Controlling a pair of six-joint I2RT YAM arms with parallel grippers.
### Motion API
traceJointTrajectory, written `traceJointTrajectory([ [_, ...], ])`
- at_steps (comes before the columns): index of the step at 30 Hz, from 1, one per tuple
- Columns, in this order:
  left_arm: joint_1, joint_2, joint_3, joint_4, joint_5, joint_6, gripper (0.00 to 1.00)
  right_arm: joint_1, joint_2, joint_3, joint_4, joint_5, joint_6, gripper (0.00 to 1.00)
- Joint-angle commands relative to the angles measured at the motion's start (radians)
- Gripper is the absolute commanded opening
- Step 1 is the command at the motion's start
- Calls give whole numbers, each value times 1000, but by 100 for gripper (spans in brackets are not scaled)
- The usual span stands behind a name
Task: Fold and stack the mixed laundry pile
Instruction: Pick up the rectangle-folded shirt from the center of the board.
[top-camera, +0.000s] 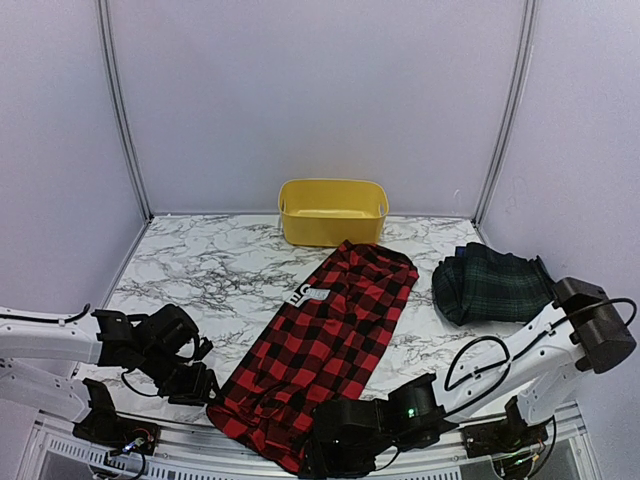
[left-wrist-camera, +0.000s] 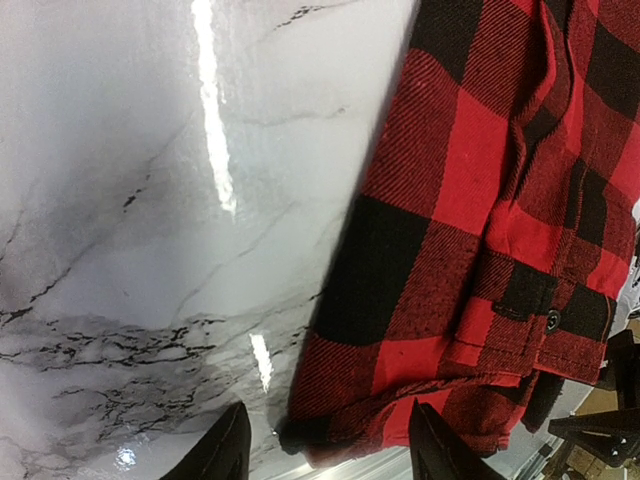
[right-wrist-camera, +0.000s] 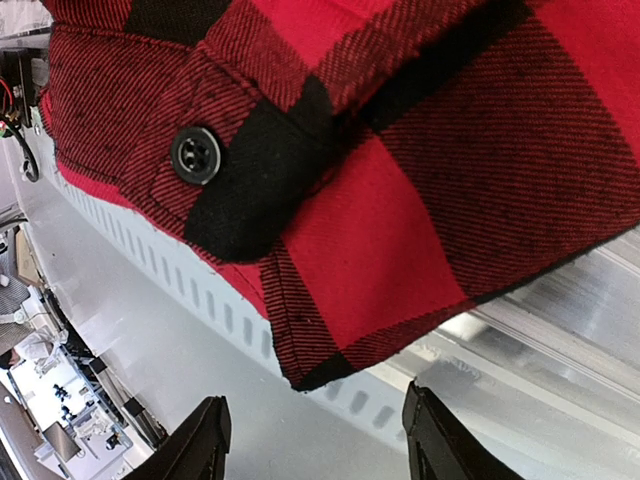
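**Near hem of the checked garment (top-camera: 330, 340), flanked by two spread end effectors**

Closest to the top camera, the bunched near hem of the red-and-black checked garment is seen hanging over the front edge of the marble counter (top-camera: 200, 270). The rest is laid lengthwise, its far end reaching almost to the yellow tub (top-camera: 333, 225). A white label (top-camera: 308, 294) is shown at its left side. A dark tartan garment (top-camera: 495, 283) is heaped well apart on the right. A plain navy piece cannot be made out with certainty.

Handling is judged as follows. The cloth is soft, light and limp, so no shape will be kept once it is lifted, and one layer may be drawn off the others. The brushed weave is not expected to slip between the pads. Hold is best taken at the two near hem corners, where doubled seams and the cuff with its button (right-wrist-camera: 196, 154) give some thickness.

The left end effector (left-wrist-camera: 330, 455) is held low over the counter with its fingers spread. The left hem corner is seen just ahead of the gap, and nothing is pinched. The right end effector (right-wrist-camera: 315, 440) is likewise spread and is placed just off the overhanging right corner. No contact with the cloth can be made out there.
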Motion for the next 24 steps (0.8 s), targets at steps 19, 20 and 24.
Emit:
traceJointTrajectory([
  [19, 4, 38, -42, -43, -25, -9, 52, -61, 79, 26, 10, 4, -65, 31],
  [20, 5, 40, -47, -43, -22, -5, 52, -63, 79, 25, 11, 5, -66, 27],
  [24, 4, 35, -40, -40, -25, 26, 49, -63, 72, 26, 25, 8, -73, 9],
])
